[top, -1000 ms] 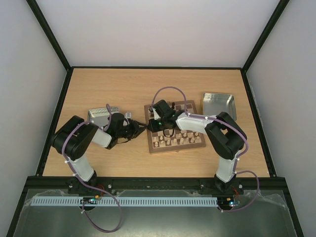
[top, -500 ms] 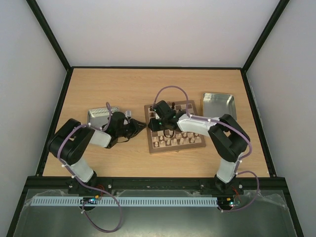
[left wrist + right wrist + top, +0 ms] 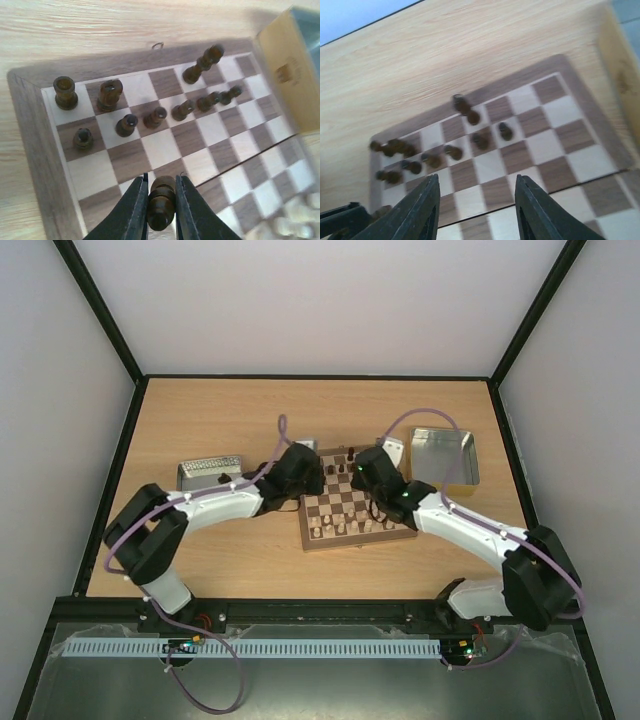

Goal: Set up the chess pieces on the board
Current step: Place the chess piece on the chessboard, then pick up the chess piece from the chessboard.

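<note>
Left gripper [image 3: 161, 186] pinches one dark piece [image 3: 160, 206], its long axis along the fingers, over bare squares near the board [image 3: 27, 135] edge. Right gripper [image 3: 476, 184]: fingers spread, nothing between, above open mid-board. The other chess pieces [image 3: 155, 116] stand in the far rows. Cream pieces [image 3: 295, 227] are blurred and cut off.

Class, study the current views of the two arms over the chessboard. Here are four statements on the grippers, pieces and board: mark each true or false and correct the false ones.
1. The left gripper is shut on a dark chess piece. True.
2. The right gripper holds a pale piece. False: its jaws stand open with nothing between them.
3. Several dark pieces already stand on the board. True.
4. The board lies inside a metal tray. False: it lies on the table, beside a metal tray.
</note>
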`<state>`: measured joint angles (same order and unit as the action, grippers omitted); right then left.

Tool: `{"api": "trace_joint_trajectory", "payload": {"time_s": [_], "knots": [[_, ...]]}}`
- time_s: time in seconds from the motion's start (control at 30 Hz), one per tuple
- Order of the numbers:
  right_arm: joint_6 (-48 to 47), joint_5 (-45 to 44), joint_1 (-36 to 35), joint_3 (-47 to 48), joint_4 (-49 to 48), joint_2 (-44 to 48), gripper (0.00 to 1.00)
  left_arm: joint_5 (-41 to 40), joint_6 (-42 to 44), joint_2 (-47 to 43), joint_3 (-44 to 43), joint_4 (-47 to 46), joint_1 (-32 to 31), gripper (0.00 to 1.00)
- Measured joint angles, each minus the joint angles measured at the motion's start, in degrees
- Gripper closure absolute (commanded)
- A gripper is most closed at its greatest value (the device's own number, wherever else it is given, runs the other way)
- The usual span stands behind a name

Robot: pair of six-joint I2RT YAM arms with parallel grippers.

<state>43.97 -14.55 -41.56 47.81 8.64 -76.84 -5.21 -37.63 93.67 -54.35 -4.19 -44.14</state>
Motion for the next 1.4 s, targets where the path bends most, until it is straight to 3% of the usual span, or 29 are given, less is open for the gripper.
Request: {"api": "trace_joint_trajectory", "payload": {"time_s": [0.17, 0.33, 0.53, 0.67, 0.73, 0.93, 1.1, 1.27, 1.4], "knots": [[2.2, -3.1, 2.1, -4.1, 0.5, 4.1, 0.58, -9.6, 6.7, 7.3, -8.2, 8.3, -4.8, 0.90], [2.8, -3.3, 2.3, -4.8, 0.7, 5.0, 0.58, -14.8, 9.9, 11.0, -9.8, 13.2, -7.3, 0.81], [2.8, -2.4, 2.6, -5.2, 0.7, 5.2, 0.57, -15.6, 11.2, 11.1, -9.9, 15.4, -7.4, 0.67], [2.4, -0.7, 2.6, -5.2, 0.7, 5.2, 0.50, -14.2, 11.4, 11.0, -10.0, 16.6, -6.6, 0.56], [2.1, 0.6, 2.6, -5.1, 0.8, 5.2, 0.48, -11.6, 11.2, 9.9, -9.9, 16.9, -5.8, 0.54], [-0.5, 6.3, 2.6, -2.3, 1.4, 4.6, 0.41, -3.6, 9.2, -1.0, -7.2, 14.8, 1.2, 0.54], [-4.0, 9.5, 1.2, 4.5, 2.0, -1.6, 0.37, -0.9, 6.3, -12.1, -1.3, 12.6, 8.2, 0.52], [-6.6, 10.6, -2.5, 12.2, 4.0, -11.7, 0.38, -0.2, 3.7, -23.6, 5.6, 12.7, 16.9, 0.48], [-7.9, 11.1, -4.3, 16.8, 6.1, -18.7, 0.44, -0.1, 2.7, -31.4, 9.4, 12.9, 23.8, 0.46]]}}
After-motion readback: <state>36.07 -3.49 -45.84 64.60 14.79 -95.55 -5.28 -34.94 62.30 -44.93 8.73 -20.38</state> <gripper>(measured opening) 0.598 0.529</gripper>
